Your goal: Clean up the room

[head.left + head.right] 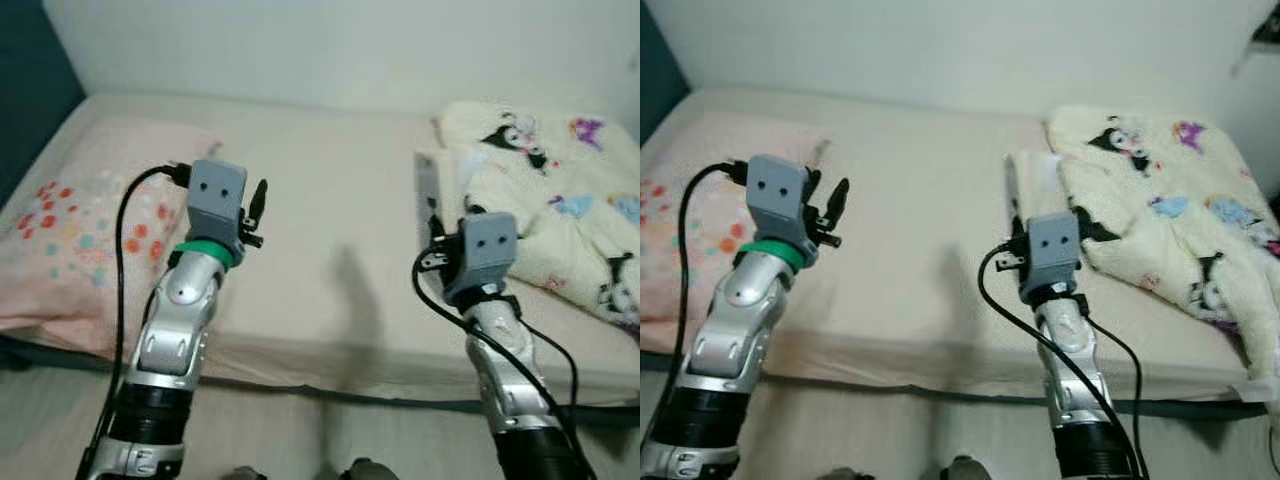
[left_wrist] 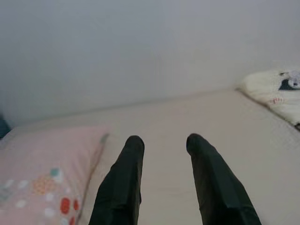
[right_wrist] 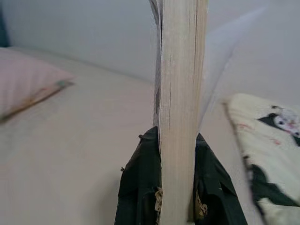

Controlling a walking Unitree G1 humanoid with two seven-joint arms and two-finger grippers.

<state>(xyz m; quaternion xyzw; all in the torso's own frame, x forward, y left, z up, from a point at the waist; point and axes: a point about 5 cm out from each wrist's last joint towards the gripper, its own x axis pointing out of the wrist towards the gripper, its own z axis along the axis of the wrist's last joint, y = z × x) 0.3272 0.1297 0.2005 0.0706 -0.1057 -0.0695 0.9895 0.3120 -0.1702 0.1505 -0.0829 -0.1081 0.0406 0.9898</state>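
Book (image 3: 180, 108) is what the right gripper (image 3: 178, 187) is gripping: both black fingers are pressing against its sides, with the page edges facing the wrist camera and the volume standing upright out of the jaws. From the head views it is showing as a thin pale slab (image 1: 1030, 185) rising above the right wrist, over the mattress and just beside the blanket's near edge. Holding it edge-on like this is probably keeping the pages closed and giving the fingers two flat covers to squeeze, which should be making the grasp steady while it is being carried off the bed (image 1: 330, 230).

The left gripper (image 2: 164, 178) is hanging over the bare sheet next to the pink flowered pillow (image 1: 70, 230), its fingers spread apart with nothing between them, presumably being kept free for the next item. The pillow is lying flat at the robot's left end of the bed, and the cream blanket (image 1: 1170, 200) is sitting bunched at the right end, so straightening it may be a remaining job.

No title or lettering is readable on the book, since only its page block and a blurred sliver of cover are showing. The blanket is printed with cartoon characters, black-hooded figures among them, but no wording can be made out there either.
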